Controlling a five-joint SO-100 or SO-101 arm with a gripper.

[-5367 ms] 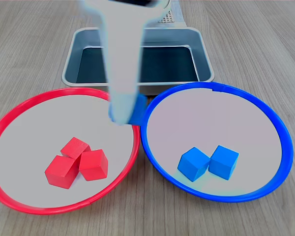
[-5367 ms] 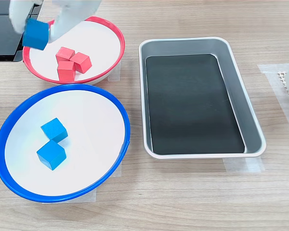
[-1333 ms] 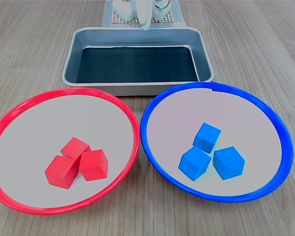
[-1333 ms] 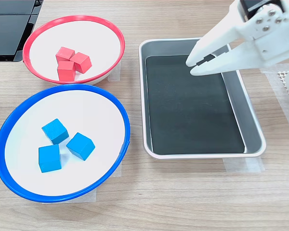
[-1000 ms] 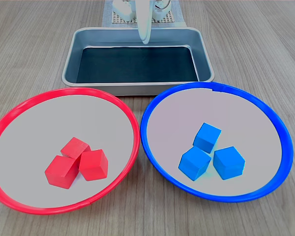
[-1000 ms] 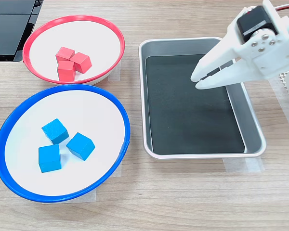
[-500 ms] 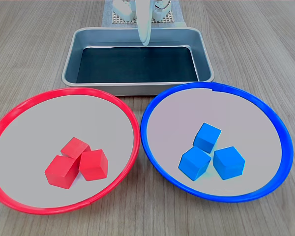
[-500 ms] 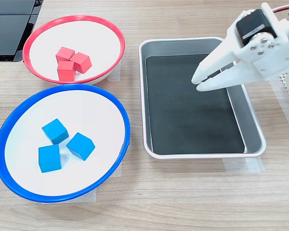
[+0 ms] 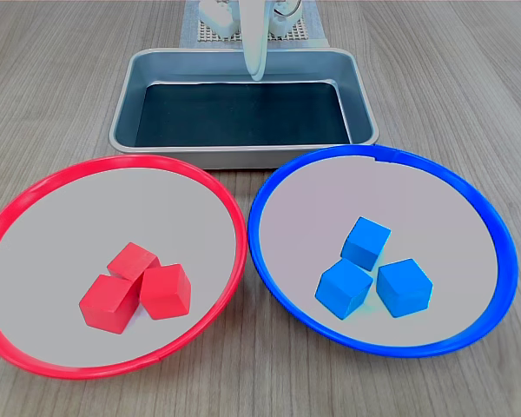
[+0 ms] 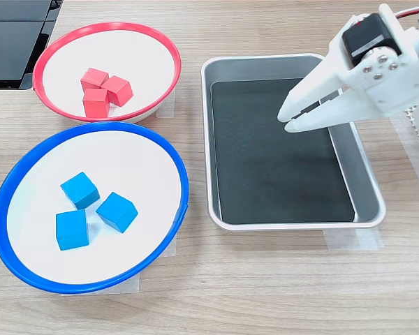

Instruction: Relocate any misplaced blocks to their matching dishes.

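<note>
We see a wood-grain desk (image 10: 265, 279) carrying a metal tray (image 10: 363, 181). Above it our fingers (image 10: 288, 117) hang released, empty. Three red cubes (image 9: 137, 287) sit in the red-rimmed dish (image 9: 35, 195), three blue cubes (image 9: 373, 269) in the blue-rimmed dish (image 9: 469, 200).

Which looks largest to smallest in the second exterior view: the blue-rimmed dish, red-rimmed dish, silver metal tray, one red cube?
1. Blue-rimmed round dish and rectangular silver metal tray: too alike to rank.
2. Red-rimmed round dish, though it sits farther from the camera.
3. Small red cube.
</note>
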